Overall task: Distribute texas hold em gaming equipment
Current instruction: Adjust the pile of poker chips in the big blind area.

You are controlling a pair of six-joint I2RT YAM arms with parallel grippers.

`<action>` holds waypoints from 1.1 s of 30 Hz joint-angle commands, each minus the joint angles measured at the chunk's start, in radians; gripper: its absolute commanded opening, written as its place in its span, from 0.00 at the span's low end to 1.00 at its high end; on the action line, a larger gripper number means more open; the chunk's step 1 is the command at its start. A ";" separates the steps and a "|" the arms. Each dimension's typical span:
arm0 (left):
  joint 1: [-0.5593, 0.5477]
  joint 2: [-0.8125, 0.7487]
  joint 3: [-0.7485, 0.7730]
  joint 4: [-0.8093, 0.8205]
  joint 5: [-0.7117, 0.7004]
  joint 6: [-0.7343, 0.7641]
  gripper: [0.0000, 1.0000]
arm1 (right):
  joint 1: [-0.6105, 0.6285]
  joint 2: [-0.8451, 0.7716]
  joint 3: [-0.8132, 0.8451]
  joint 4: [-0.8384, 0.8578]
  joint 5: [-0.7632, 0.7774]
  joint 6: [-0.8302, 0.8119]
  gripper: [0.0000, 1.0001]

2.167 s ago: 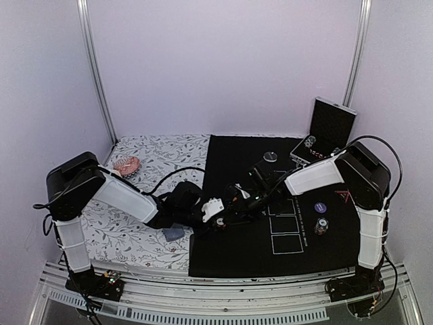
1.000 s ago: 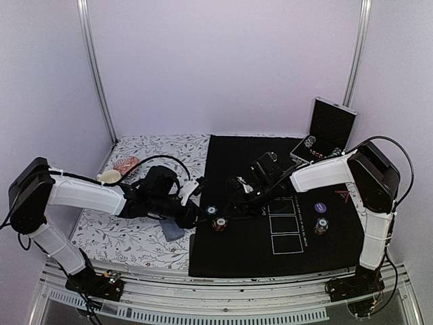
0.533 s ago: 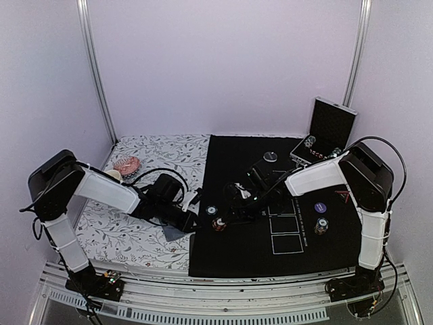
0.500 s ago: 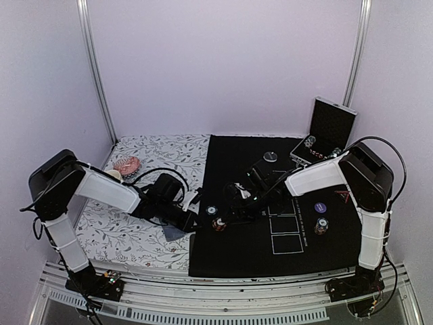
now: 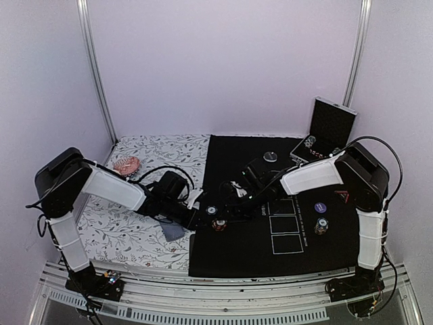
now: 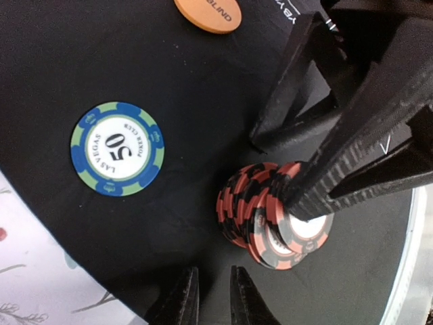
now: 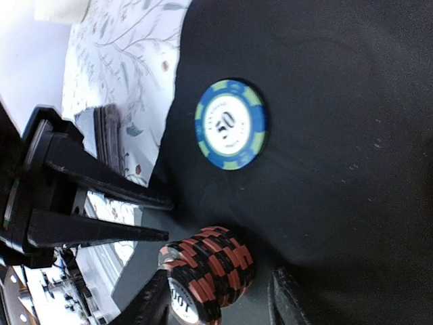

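Room is tightest at the left edge of the black mat (image 5: 284,261), where it meets the floral cloth (image 5: 128,233) on the worktop; both tools come together there, tip to tip. The left tool (image 6: 208,298) is partly open with nothing between its fingers, its tips just short of the red-and-black chip stack (image 6: 267,217). The right tool (image 7: 218,301) stands open astride that same stack, one finger against it and the other a little clear. A blue-and-green chip (image 6: 117,157) lies flat on the mat near the stack, not touching it, and an orange disc (image 6: 208,10) lies farther off. The grey-backed cards (image 5: 174,233) sit on the cloth at the mat's edge, just beside the left arm. Bare mat shows around the printed white boxes (image 5: 284,233). Right of those lie a second chip stack (image 5: 321,227), a purple disc (image 5: 321,208) and a red triangle (image 5: 342,196). A silver disc (image 5: 270,156) lies toward the far edge, near the case (image 5: 331,125). A pink round object (image 5: 126,164) rests on the cloth, far left.
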 commanded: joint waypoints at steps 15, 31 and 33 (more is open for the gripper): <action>0.125 -0.535 0.013 -0.260 -0.254 0.059 0.66 | 0.170 -0.050 0.324 -0.575 0.602 0.009 0.99; 0.128 -0.768 0.050 -0.419 -0.352 0.179 0.80 | 0.232 0.238 0.683 -0.881 0.680 -0.015 0.99; 0.129 -0.766 0.045 -0.417 -0.362 0.192 0.81 | 0.238 0.255 0.694 -0.887 0.681 -0.022 0.99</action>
